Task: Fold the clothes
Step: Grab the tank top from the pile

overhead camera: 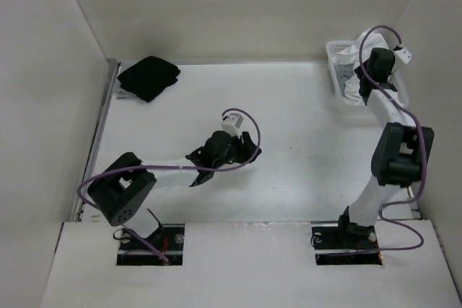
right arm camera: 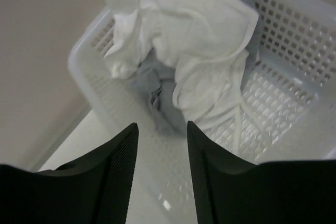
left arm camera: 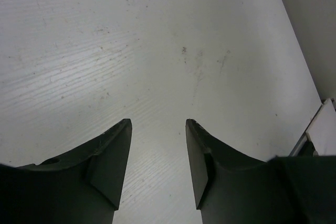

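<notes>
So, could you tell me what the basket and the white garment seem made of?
Basket: probably pale moulded plastic, slightly glossy, by its rigid grid of holes. White garment: thin matte fabric, by its soft crumpled folds; the fibre is unclear.

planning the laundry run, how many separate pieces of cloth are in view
4: a black cloth bundle far left on the table; a light grey cloth partly under that; a white garment in the white basket; a grey cloth partly under it. More may lie hidden in the basket.
</notes>
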